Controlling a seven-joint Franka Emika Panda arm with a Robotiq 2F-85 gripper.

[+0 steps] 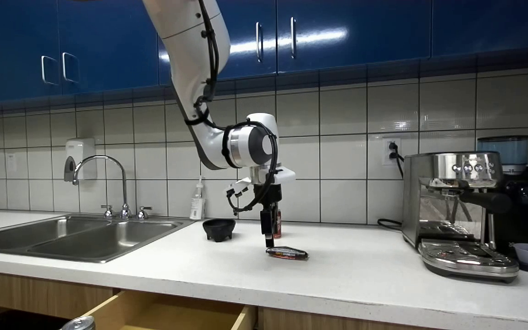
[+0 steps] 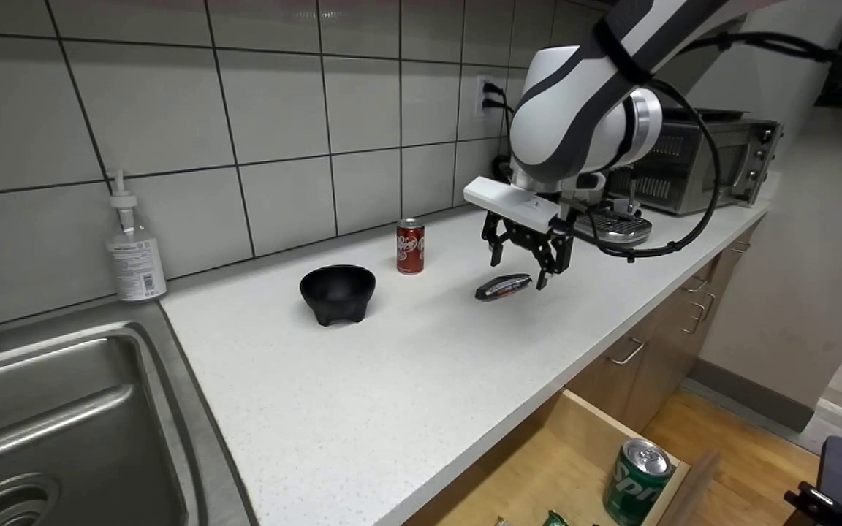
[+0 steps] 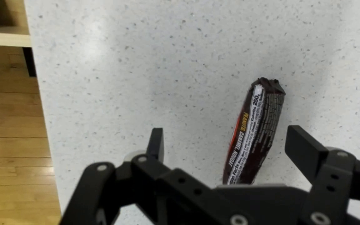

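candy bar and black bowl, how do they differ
The candy bar lies long and low; the black bowl stands upright, round and open-topped. The bar shows printed text; the bowl looks plain. The bar lies nearer the open gripper than the bowl. Both rest on the white counter.

The robot's white arm (image 1: 193, 59) slanted down from above in both exterior views, bending at its lower end into the wrist (image 1: 244, 145). Beneath the wrist, the black gripper (image 3: 224, 143) pointed downward, its two fingers (image 3: 305, 153) spread wide apart. A white bracket (image 2: 512, 203) jutted out just above them, and a black cable (image 1: 208, 34), strapped along the arm, looped past the wrist in a curve.
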